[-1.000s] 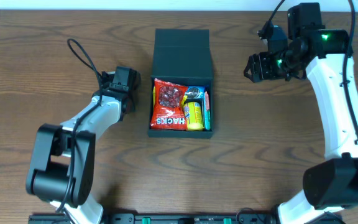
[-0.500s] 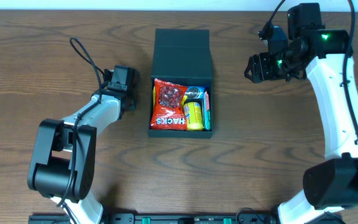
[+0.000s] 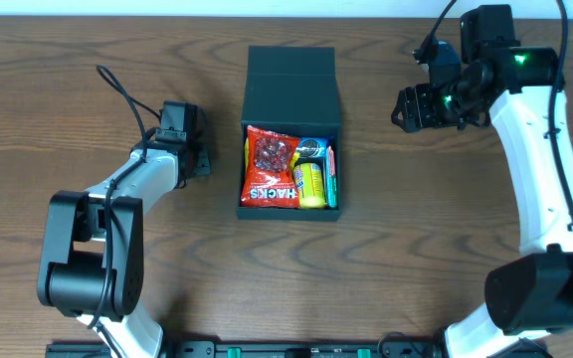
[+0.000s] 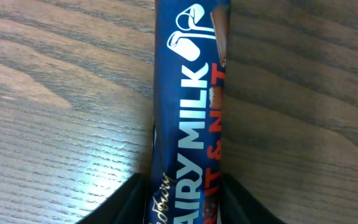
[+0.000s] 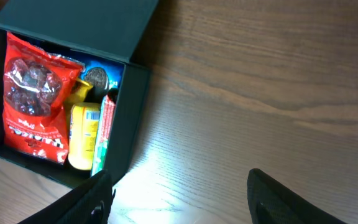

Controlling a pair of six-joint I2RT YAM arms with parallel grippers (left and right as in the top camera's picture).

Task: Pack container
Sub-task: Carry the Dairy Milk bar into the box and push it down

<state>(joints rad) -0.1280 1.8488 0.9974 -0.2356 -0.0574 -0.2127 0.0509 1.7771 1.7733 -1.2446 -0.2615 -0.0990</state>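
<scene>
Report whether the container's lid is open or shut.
Open. The flap lid of the container lies folded back, and the red snack packet inside shows from overhead.

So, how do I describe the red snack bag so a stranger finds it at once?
Look at the dark open container in the middle of the wooden table. The red bag fills its left side; unlike the yellow packet beside it, it carries white letters.

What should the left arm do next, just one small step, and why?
Probably squeeze the left gripper firmly onto the chocolate bar. Its fingers flank the bar, which lies on the table outside the open box, so it likely needs a sure grip before lifting.
</scene>
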